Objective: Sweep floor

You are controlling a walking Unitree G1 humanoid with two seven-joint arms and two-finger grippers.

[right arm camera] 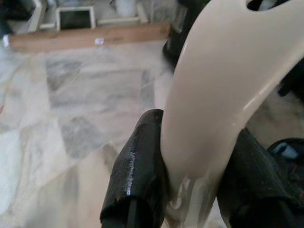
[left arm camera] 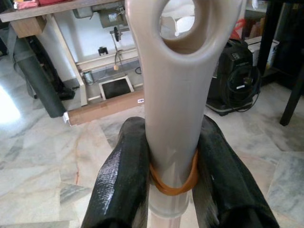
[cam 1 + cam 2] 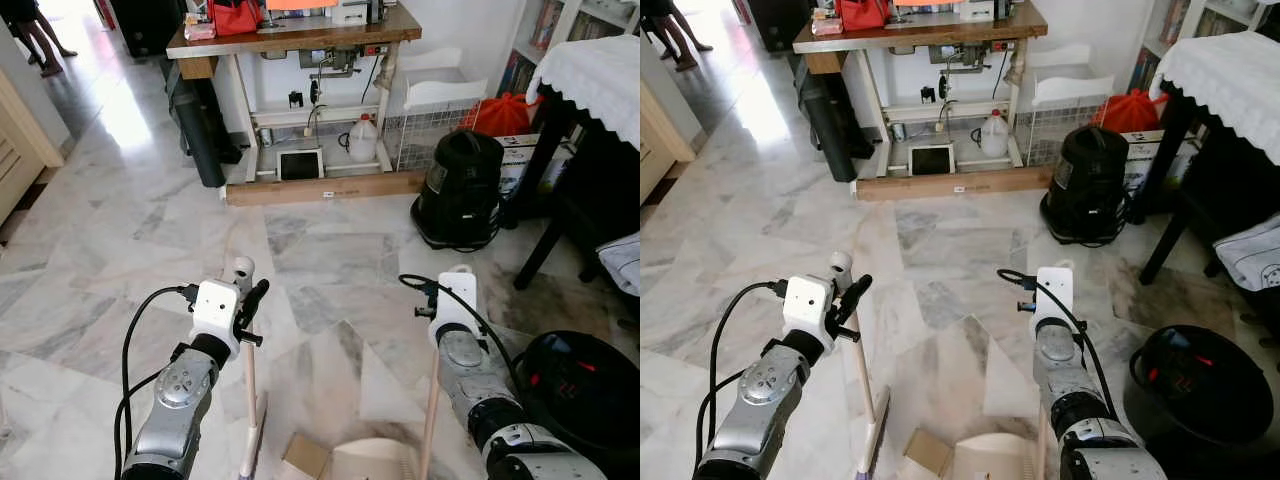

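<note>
My left gripper [image 3: 250, 303] is shut on the beige broom handle [image 2: 173, 95], its black fingers [image 2: 121, 180] clamping the handle just below the hanging hole, by an orange rubber band. The stick [image 3: 250, 390] runs down to the broom head [image 3: 250, 455] on the marble floor. My right gripper [image 1: 194, 185] is shut on the cream dustpan handle [image 1: 218, 80]. That handle [image 3: 432, 410] drops to the dustpan [image 3: 372, 462] at the bottom edge, between my arms. A brown scrap of cardboard [image 3: 304, 455] lies on the floor between the broom head and the dustpan.
A black canister [image 3: 460, 190] stands ahead on the right, a black bin [image 3: 590, 390] beside my right arm. A sewing table [image 3: 290, 40] with a wooden plank [image 3: 325, 187] in front lies ahead. A dark table with white cloth [image 3: 600, 70] is right. A person's legs [image 3: 40, 40] are far left.
</note>
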